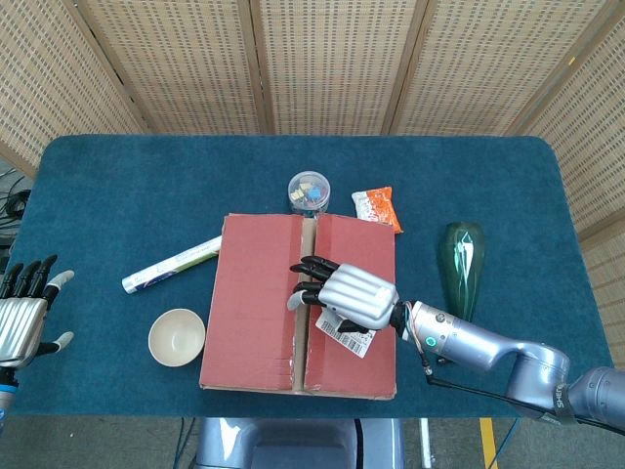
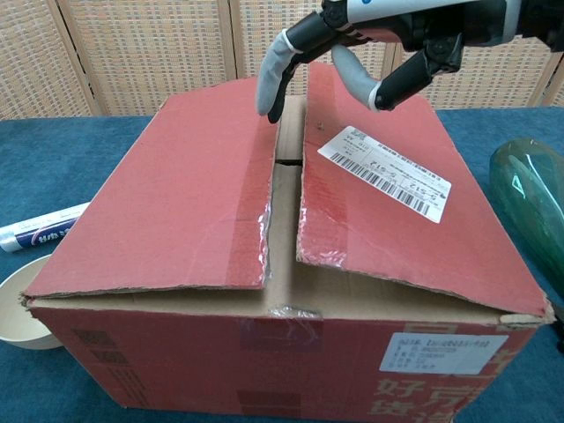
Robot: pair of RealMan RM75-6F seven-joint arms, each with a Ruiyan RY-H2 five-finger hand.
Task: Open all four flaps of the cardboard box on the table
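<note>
Reaching across the red-brown cardboard box (image 1: 264, 303) that sits near the front middle of the blue-covered counter (image 1: 117, 176), my right hand (image 1: 344, 293) hangs over the central seam, holding nothing, its dark fingertips (image 2: 269, 79) pointing down toward the gap between the two long top flaps. That gap is what the next move turns on: it runs front to back, away from me, and my right hand comes in from the right, so its fingers cross the right-hand flap with the white barcode label (image 2: 388, 172) and end past the gap, over the left-hand flap's inner edge. In the chest view both flaps slope up toward the seam and stand slightly apart, showing the paler inner flaps (image 2: 284, 229) beneath. I think the fingertips are just above the left-hand flap (image 2: 176, 194) rather than hooked under either edge, though the angle leaves contact uncertain. To lift the labelled flap I would need the fingers inside the gap and then a pull back toward the right. My left hand (image 1: 24, 313) waits at the counter's far left edge, fingers spread and empty, well apart from the box, so the right hand is much the nearer. All four flaps look unopened as yet.
</note>
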